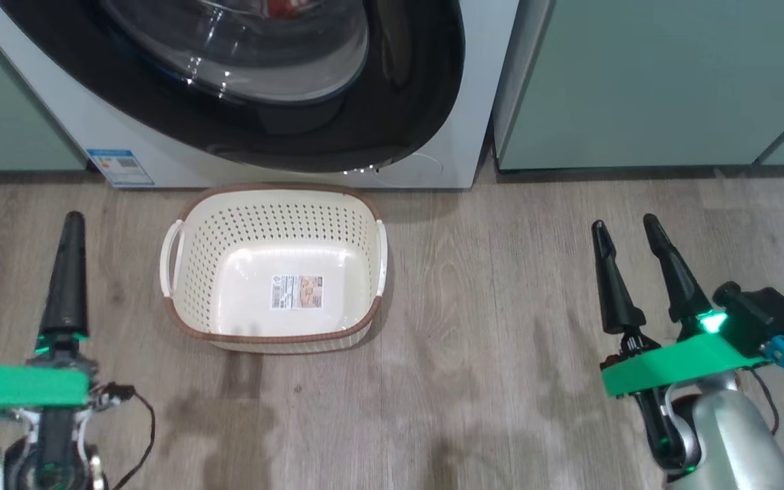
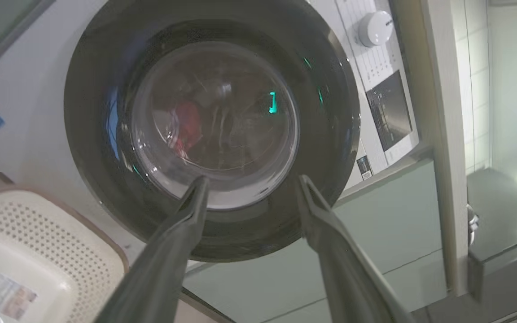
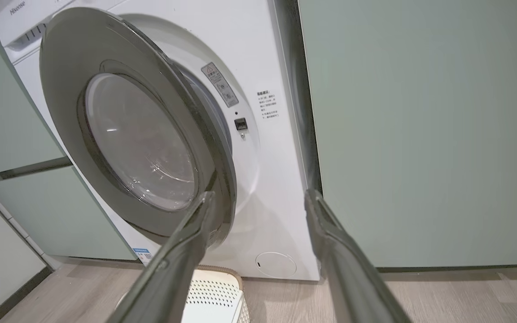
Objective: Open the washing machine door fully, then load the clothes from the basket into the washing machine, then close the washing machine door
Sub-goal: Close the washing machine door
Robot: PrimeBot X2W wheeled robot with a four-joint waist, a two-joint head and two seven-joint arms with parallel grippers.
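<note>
The washing machine stands white at the top of the head view. Its door, with a black rim and clear glass bowl, stands ajar in the right wrist view, the free edge off the front. Red clothes show through the glass, inside the drum. The cream basket sits on the floor before the machine, holding only its paper label. My left gripper hovers left of the basket, open and empty, pointing at the door. My right gripper hovers to the right, open and empty.
Pale green cabinets flank the machine on both sides. A blue sticker and a round white hatch sit low on its front. Wood floor spreads between the basket and my right gripper.
</note>
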